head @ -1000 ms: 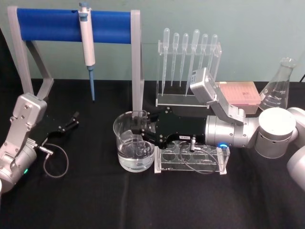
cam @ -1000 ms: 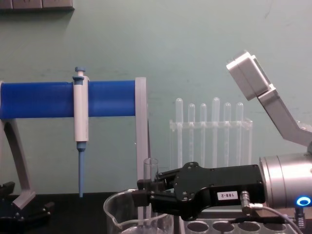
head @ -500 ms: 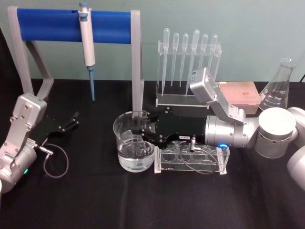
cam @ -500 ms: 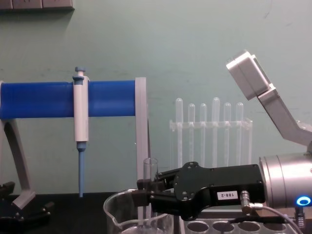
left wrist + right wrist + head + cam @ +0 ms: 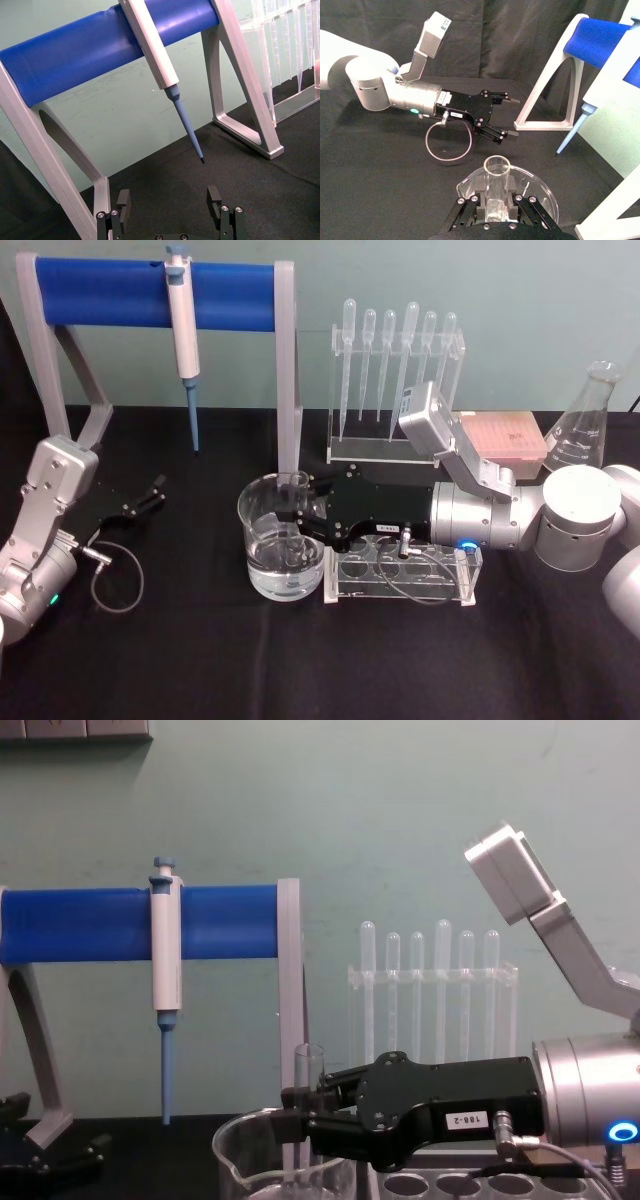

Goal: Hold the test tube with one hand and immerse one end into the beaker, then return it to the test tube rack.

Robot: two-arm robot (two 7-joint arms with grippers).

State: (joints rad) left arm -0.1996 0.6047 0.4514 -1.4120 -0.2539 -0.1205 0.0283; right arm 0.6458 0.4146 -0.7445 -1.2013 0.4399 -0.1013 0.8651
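One test tube upright in the beaker, right gripper clamped on it; left gripper parked, jaws apart.

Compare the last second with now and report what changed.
Nothing visibly changed. The right claw stays shut on the test tube, held upright with its lower end inside the beaker. The left claw stays open and parked on the robot's left side.
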